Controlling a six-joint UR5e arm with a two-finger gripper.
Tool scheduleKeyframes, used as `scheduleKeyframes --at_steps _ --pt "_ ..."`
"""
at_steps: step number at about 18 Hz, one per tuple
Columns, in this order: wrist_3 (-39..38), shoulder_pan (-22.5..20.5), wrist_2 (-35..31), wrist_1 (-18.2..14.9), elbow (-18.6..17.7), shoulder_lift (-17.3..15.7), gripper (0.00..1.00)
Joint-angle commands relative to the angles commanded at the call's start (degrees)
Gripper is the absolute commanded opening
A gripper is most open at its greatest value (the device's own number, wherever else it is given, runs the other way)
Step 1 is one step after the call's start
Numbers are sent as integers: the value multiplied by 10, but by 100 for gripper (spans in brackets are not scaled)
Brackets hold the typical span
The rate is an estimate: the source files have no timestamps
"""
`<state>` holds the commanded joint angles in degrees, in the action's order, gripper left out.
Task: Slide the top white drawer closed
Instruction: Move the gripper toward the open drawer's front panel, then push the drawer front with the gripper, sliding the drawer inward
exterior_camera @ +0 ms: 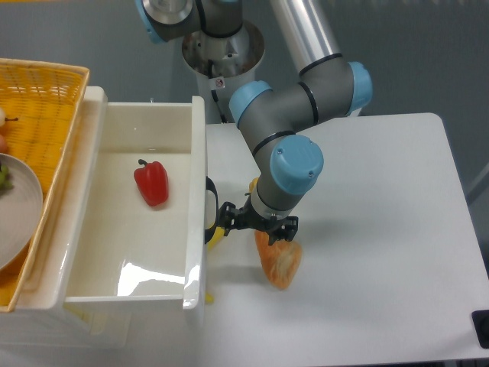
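My gripper hung just beside the curved black handle of the glossy white plastic top drawer.
The drawer stood pulled out at the left of the white table, a red bell pepper inside; my fingers were parted.
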<state>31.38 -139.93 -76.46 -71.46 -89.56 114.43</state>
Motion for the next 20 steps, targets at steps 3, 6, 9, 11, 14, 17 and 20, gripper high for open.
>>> scheduleKeyframes --at_steps 3,6,9,11,14,17,20 --pt "-4 2 6 0 1 -3 100" --pt "-9 5 11 -1 2 -7 100" --pt "-9 7 11 -1 2 -9 100" --pt "-10 8 10 -2 2 -9 100" --pt "-10 9 10 -3 2 -10 100" --pt "-11 12 10 -3 2 -11 100" --pt "-16 15 10 -4 2 -11 100"
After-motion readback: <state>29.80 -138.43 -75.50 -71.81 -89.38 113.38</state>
